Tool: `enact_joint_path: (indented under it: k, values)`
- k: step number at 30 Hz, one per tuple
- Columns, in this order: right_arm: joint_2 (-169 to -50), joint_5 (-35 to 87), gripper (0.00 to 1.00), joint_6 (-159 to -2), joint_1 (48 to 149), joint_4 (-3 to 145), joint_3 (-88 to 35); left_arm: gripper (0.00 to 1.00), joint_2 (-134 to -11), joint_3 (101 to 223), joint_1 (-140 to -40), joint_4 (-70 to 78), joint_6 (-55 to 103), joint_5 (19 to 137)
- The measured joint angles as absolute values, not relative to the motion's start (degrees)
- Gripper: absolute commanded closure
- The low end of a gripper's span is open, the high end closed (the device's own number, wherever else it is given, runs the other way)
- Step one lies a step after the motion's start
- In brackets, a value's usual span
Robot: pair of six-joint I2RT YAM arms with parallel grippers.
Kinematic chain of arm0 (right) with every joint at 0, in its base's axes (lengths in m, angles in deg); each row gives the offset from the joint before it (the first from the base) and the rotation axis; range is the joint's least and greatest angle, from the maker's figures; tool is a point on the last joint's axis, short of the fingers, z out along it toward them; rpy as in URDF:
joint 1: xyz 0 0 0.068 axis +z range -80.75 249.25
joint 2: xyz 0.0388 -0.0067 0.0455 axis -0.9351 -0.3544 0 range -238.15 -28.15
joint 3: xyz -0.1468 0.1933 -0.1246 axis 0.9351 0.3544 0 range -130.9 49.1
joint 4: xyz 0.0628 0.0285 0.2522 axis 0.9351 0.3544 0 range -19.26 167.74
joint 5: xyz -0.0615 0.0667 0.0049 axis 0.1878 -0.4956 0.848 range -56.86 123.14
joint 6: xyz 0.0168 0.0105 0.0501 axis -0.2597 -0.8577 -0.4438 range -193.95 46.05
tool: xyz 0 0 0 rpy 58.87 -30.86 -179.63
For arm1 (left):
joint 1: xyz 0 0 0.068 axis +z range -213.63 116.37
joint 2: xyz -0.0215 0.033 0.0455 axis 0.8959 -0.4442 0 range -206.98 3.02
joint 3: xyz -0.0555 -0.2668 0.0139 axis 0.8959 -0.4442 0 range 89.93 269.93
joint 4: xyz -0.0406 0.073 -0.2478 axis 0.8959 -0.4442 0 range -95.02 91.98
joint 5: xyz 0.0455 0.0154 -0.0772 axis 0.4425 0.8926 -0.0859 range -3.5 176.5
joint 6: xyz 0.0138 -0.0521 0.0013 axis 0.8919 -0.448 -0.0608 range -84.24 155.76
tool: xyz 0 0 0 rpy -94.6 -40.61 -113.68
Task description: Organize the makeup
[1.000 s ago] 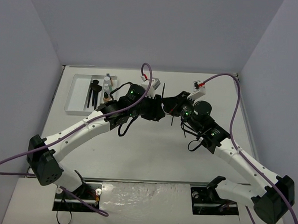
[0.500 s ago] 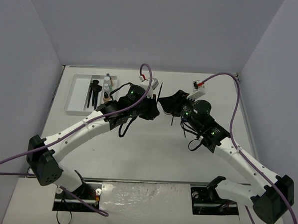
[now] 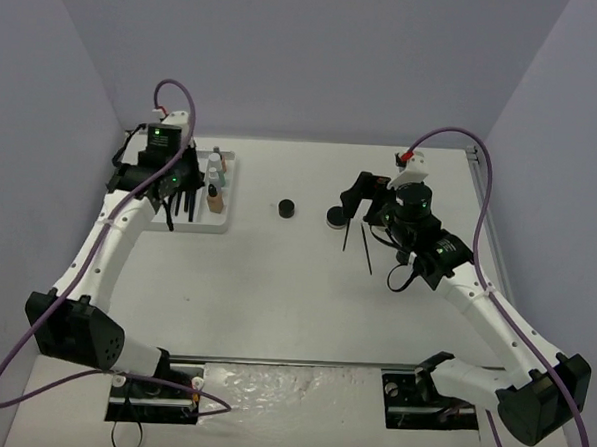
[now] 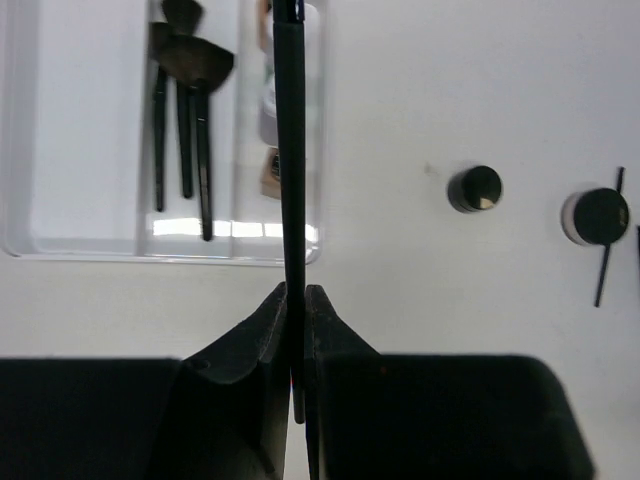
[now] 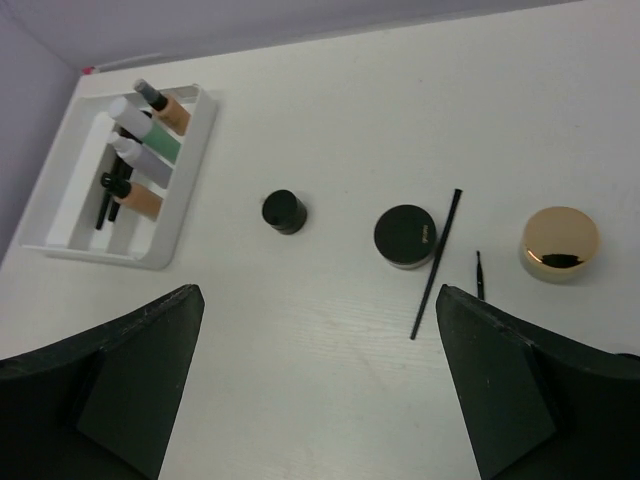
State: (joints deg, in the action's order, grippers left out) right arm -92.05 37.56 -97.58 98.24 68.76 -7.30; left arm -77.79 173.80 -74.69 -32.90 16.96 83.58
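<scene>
My left gripper (image 4: 295, 295) is shut on a thin black pencil (image 4: 292, 150), which points up over the white tray (image 4: 20, 245). In the top view the left gripper (image 3: 172, 192) hovers above the tray (image 3: 226, 195) at the back left. Black brushes (image 4: 185, 120) lie in the tray's middle compartment, and small bottles (image 5: 150, 140) lie in another. My right gripper (image 5: 315, 330) stands wide open with nothing in it, right of the table's middle (image 3: 365, 202). On the table lie a small black jar (image 5: 283, 211), a wider black jar (image 5: 405, 236), two long black pencils and a tan compact (image 5: 559, 242).
Grey walls close in the table on three sides. Purple cables (image 3: 453, 141) loop from both wrists. The arm bases (image 3: 440, 391) sit at the near edge.
The two grippers met at the table's middle. The left one then shut on the pencil and swung back left over the tray. The right one opened and drew back to the right.
</scene>
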Motion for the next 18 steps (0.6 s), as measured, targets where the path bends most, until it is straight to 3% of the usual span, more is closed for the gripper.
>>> enact_joint_path:
  k: [5, 10, 18]
  values:
    - [-92.04, 39.72, 0.0, -94.24, 97.81, 72.68, -7.26, 1.0, -82.65, 177.26, -66.26, -32.52, 22.53, 82.08]
    - [-92.01, 40.27, 0.0, -92.22, 97.76, 74.99, -6.62, 1.0, -95.85, 181.37, -62.65, -31.52, 27.33, 80.4]
    - [-92.12, 41.77, 0.0, -89.13, 97.71, 77.45, -6.37, 0.9, -114.16, 187.95, -61.29, -30.1, 30.62, 79.25]
